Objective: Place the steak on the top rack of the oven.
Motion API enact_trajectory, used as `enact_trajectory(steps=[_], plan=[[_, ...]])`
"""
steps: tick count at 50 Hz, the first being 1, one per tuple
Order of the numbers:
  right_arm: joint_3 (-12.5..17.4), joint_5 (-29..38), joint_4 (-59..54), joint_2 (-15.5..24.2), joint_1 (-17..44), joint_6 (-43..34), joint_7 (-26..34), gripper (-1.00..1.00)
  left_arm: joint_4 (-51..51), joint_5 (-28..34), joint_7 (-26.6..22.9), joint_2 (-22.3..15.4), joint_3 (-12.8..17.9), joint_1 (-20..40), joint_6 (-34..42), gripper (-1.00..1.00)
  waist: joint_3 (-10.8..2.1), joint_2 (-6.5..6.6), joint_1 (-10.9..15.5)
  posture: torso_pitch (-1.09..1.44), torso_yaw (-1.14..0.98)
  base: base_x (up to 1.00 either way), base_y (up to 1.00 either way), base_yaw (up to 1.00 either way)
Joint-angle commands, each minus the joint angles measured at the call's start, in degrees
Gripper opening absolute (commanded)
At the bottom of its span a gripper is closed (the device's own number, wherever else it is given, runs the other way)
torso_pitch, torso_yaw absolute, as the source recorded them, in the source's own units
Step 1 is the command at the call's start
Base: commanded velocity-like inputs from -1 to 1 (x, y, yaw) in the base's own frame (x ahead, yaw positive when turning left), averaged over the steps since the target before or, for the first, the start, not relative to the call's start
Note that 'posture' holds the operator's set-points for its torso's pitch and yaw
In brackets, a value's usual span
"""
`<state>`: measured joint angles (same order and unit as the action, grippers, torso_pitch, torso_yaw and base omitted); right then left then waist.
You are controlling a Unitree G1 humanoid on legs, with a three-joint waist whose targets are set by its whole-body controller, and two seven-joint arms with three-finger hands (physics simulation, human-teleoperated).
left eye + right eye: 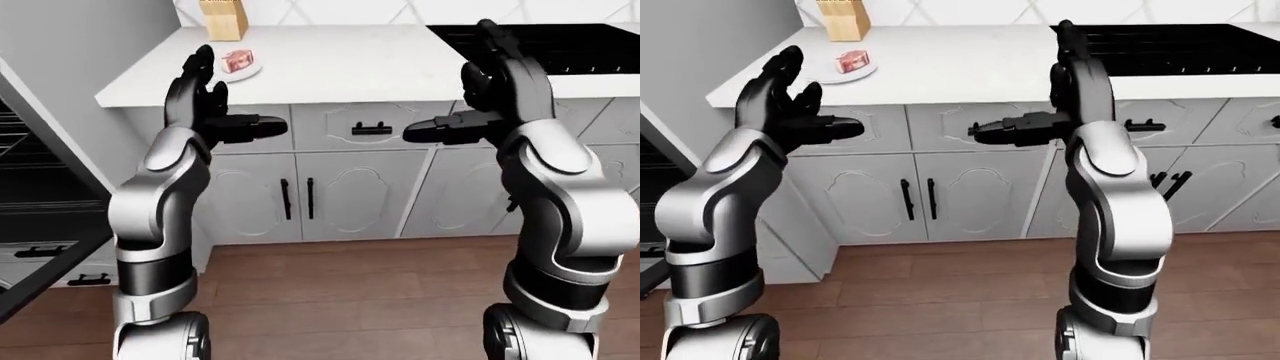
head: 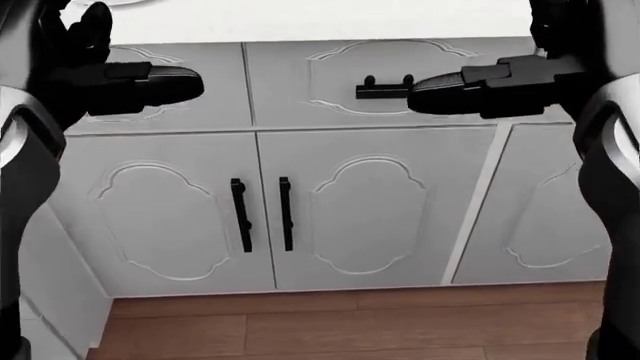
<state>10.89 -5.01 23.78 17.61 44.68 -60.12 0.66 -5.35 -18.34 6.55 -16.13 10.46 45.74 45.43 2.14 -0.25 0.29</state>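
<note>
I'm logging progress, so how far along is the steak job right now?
Done: the dark oven at the left-eye view's left already stands open, racks showing. In hand: nothing; the black left hand and black right hand are raised, open and empty. Left: picking up the pink raw steak from its white plate on the white counter and racking it.

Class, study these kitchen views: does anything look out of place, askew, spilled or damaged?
Nothing stands out. The steak sits on its plate on the white counter, beside the knife block. Cabinet doors are shut and level. The oven door hangs open at the left, which suits the task. Both hands, left hand and right hand, are open and empty.
</note>
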Motion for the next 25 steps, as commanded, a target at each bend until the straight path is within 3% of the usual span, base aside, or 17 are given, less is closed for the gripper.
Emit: enact_trajectory(steps=[1, 15, 16, 19, 25], plan=[[0.30, -0.62, 0.62, 0.71, 2.67, 0.42, -0.33, 1.00, -3.46, -1.04, 1.05, -1.16, 1.10, 2.68, -0.29, 1.00, -1.53, 0.06, 0.07, 0.00, 0.00, 0.00, 0.00, 0.00], [0.45, -2.95, 2.97, 0.39, 4.41, -1.42, -2.62, 1.00, -8.28, -5.81, 5.27, -3.43, 2.34, 3.88, 2.61, 1.00, -1.24, 0.21, 0.02, 0.00, 0.00, 0.00, 0.00, 0.00], [0.55, -3.21, 3.30, 0.50, 4.48, -1.76, -2.73, 1.00, -8.42, -6.08, 5.42, -3.51, 2.38, 3.96, 2.72, 1.00, -2.44, 0.57, -0.06, 0.00, 0.00, 0.00, 0.09, 0.00], [1.07, -4.47, 4.00, 0.55, 4.64, -2.49, -3.17, 1.00, -8.84, -6.46, 5.82, -3.77, 2.17, 3.98, 2.86, 1.00, -1.98, 0.45, -0.05, 0.00, 0.00, 0.01, 0.11, 0.00], [1.07, -5.71, 4.22, 1.10, 4.88, -2.64, -3.84, 1.00, -8.03, -6.40, 5.44, -3.77, 1.87, 3.80, 2.36, 1.00, -1.27, 1.66, -0.52, 0.00, 0.00, 0.05, 0.11, 0.00]])
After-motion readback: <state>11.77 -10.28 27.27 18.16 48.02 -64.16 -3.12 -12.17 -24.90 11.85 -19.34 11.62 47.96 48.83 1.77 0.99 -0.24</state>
